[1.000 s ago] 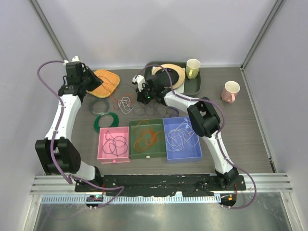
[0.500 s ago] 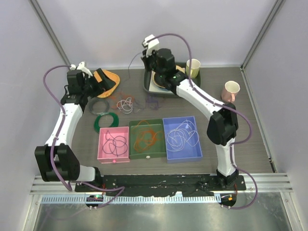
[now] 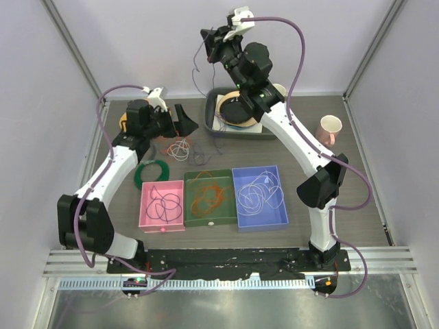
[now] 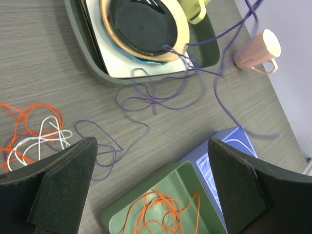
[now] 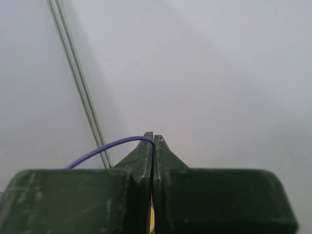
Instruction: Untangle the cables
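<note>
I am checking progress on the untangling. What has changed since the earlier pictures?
The right gripper, shut on a purple cable, rose from the table high towards the back wall, pulling the cable up. The left gripper, open, swung right towards the middle. The bins and the green coil stayed.

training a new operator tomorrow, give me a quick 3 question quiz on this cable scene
1. True or false: the right gripper is shut on the purple cable.
2. Which colour of cable lies in the green tray? A white, B orange, C purple.
3. Fill in: the left gripper has its jaws ____.
Key: 1 true; 2 B; 3 open.
</note>
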`<state>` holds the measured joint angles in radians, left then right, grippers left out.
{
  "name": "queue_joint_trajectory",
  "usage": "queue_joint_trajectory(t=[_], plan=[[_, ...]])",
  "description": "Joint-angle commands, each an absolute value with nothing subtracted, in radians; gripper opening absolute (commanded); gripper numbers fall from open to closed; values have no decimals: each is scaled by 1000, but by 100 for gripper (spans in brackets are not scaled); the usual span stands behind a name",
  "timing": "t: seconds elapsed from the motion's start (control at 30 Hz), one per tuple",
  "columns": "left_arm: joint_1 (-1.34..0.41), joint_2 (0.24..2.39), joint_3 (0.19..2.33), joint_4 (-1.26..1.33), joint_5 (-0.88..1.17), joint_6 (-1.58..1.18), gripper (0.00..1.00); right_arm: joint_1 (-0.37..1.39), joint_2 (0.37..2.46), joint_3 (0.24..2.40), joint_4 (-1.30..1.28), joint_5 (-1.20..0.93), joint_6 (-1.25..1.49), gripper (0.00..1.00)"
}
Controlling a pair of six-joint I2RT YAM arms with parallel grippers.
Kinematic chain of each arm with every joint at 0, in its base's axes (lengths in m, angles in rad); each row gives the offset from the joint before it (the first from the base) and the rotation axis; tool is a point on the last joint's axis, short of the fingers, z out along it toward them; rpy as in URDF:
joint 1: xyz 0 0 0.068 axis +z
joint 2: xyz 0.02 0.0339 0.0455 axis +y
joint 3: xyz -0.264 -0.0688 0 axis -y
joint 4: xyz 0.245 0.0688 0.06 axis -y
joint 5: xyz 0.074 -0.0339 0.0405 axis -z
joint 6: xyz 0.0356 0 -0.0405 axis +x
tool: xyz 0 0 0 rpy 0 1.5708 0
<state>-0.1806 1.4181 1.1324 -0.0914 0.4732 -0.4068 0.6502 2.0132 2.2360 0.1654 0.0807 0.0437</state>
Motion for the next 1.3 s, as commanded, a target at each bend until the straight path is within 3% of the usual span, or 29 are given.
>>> queue_joint_trajectory(t=[0.0,0.33,0.67,0.77,0.87,0.9,0.97,1.0,1.2,1.27], plan=[[-227,1497,1222,-28,376,-385,100,660,1982,2304,244,101,124,1],[-345,1646,1261,18,474,-242,100,676,1967,2345,213,192,112,1],[-359,1798,1328,86,428,-328,100,696,1951,2361,216,304,149,1],[-360,1816,1332,121,391,-370,93,696,1950,2352,210,331,156,1],[-359,1809,1324,161,347,-409,69,696,1933,2323,215,339,158,1],[-360,1806,1319,164,333,-411,46,696,1924,2318,213,345,155,1],[-359,1789,1298,152,238,-403,20,696,1913,2303,209,376,140,1],[-359,1769,1290,144,188,-400,0,696,1907,2296,207,391,106,1],[-321,1706,1224,32,-145,-390,0,680,1867,2240,222,583,-75,1],[-263,1700,1213,-30,-170,-426,0,649,1859,2235,207,621,-133,1]])
